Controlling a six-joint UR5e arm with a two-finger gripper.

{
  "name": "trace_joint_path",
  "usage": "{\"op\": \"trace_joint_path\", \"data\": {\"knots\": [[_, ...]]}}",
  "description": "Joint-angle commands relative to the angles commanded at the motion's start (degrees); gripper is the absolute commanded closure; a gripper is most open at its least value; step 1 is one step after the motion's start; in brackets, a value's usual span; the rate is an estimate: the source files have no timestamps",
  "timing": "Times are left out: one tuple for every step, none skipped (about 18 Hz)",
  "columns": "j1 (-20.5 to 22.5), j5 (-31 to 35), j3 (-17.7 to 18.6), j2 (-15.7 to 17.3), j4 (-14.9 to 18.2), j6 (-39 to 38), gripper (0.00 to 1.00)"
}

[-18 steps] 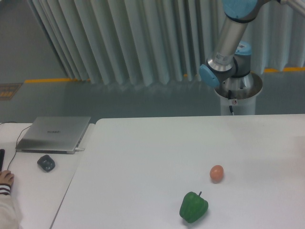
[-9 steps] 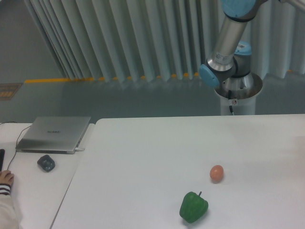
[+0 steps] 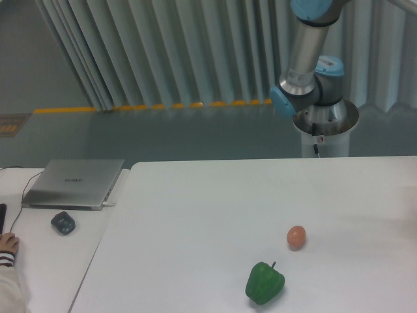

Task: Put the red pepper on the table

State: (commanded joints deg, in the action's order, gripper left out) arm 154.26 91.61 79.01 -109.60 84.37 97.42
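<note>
Arm: only the lower part of the arm (image 3: 305,52) is in view, at the top right; a grey tube rises steeply from a joint with blue caps and leaves the picture at the upper edge.
Base: the arm stands on a round metal pedestal (image 3: 324,127) behind the far edge of the table, on the right side.
Gripper: out of the picture, so its state cannot be told.
Red pepper: not to be seen anywhere in this view.
Table: the white table (image 3: 195,215) fills the lower right part, with a smooth plain top.
Green pepper: the green pepper (image 3: 264,283) lies near the front edge of the table, stem pointing up.
Ball: a small orange-pink ball (image 3: 296,237) lies just behind the green pepper, a little to the right, apart from it.
Desk: a narrower white desk (image 3: 45,261) stands touching the table on the left.
Laptop: a closed grey laptop (image 3: 73,183) lies on the desk, with a dark mouse (image 3: 62,223) in front of it.
Hand: a person's hand (image 3: 8,244) rests on the desk at the left edge.
Room: a wall of pale vertical blinds (image 3: 169,52) is behind, and a yellow floor line (image 3: 71,109) runs under it.
</note>
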Motion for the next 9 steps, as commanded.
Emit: {"op": "trace_joint_path", "data": {"knots": [[-0.6, -3.3, -0.1, 0.0, -0.1, -3.3, 0.75], [-1.1, -6.3, -0.3, 0.0, -0.1, -6.8, 0.75], [-2.4, -7.8, -0.3, 0.0, -0.2, -10.6, 0.75], [-3.6, -7.9, -0.3, 0.0, -0.3, -12.1, 0.75], [-5.4, -8.0, -0.3, -0.2, -0.5, -14.9, 0.75], [-7.5, -8.0, -0.2, -0.6, -1.9, -19.4, 0.75], [-9.0, -7.9, 0.3, -0.8, -3.8, -22.7, 0.75], [-11.0, -7.6, 1.2, -1.4, -6.6, -26.8, 0.75], [-11.9, -7.1, 1.8, -1.6, -8.2, -28.9, 0.75]]}}
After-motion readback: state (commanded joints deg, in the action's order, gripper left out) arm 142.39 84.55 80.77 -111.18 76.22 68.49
